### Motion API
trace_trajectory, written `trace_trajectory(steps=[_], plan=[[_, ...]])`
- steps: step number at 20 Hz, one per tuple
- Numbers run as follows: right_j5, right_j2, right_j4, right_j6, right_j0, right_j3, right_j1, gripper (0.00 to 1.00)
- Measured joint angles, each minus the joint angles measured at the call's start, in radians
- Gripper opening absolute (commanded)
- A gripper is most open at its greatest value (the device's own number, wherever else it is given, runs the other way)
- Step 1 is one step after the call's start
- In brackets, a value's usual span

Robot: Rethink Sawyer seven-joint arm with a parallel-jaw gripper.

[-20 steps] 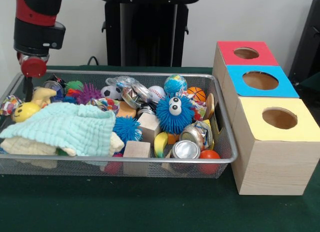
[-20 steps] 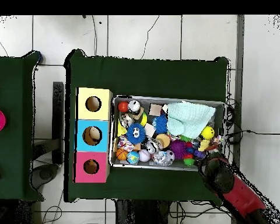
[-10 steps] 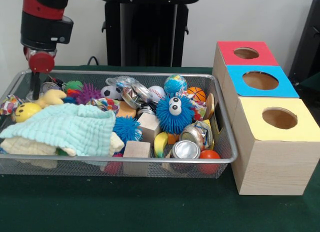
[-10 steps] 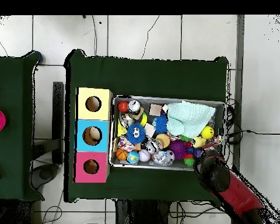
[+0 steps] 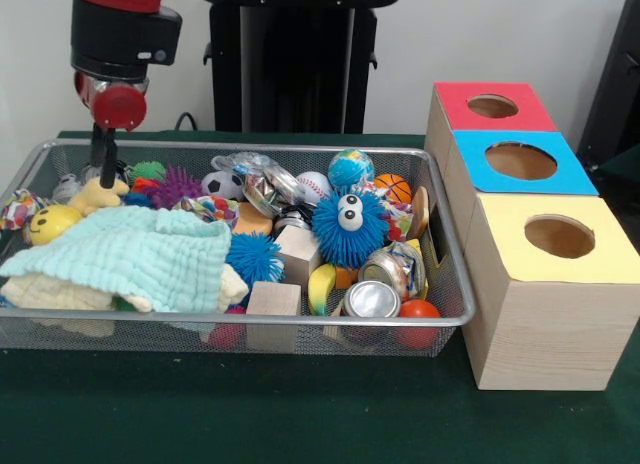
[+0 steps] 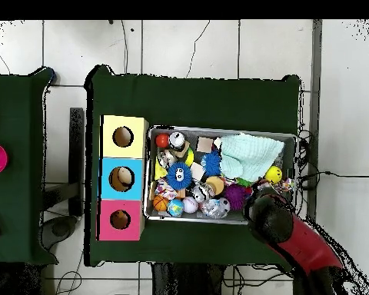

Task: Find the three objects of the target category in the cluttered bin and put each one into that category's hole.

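Note:
A wire mesh bin (image 5: 445, 284) holds a heap of toys. Among them are a soccer ball (image 5: 221, 185), a baseball (image 5: 314, 187), a globe ball (image 5: 350, 169), a basketball (image 5: 394, 188) and a blue spiky toy with eyes (image 5: 348, 227). My gripper (image 5: 105, 169) hangs from the red and black arm (image 5: 120, 44) at the bin's far left corner. It reaches down just above a pale yellow plush toy (image 5: 100, 193). In the overhead view the arm (image 6: 274, 221) covers that corner of the bin (image 6: 218, 128) and hides the gripper.
A wooden box right of the bin has a red hole (image 5: 492, 106), a blue hole (image 5: 520, 161) and a yellow hole (image 5: 559, 236). A mint cloth (image 5: 130, 254), a yellow smiley ball (image 5: 48, 223), wooden blocks (image 5: 273, 300), cans (image 5: 371, 300) and a banana (image 5: 320, 287) fill the bin.
The arm has shifted to the right along the bin's far edge in the front view and sits slightly higher. Most toys look unmoved, but the pale yellow plush toy has shifted slightly to the right.

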Motion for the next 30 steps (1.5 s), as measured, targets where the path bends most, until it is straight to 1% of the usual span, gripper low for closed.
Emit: trace_trajectory(steps=[8, 15, 19, 26, 30], plan=[[0.0, 0.0, 0.001, 0.0, -0.008, 0.0, -0.002, 1.0], [-0.018, 0.022, 0.001, 0.0, -0.092, 0.0, 0.043, 1.0], [-0.059, 0.033, 0.001, 0.0, -0.132, 0.0, 0.079, 1.0], [-0.12, 0.042, 0.002, 0.0, -0.139, -0.001, 0.096, 1.0], [-0.12, 0.054, 0.001, 0.0, -0.139, 0.0, 0.094, 1.0]])
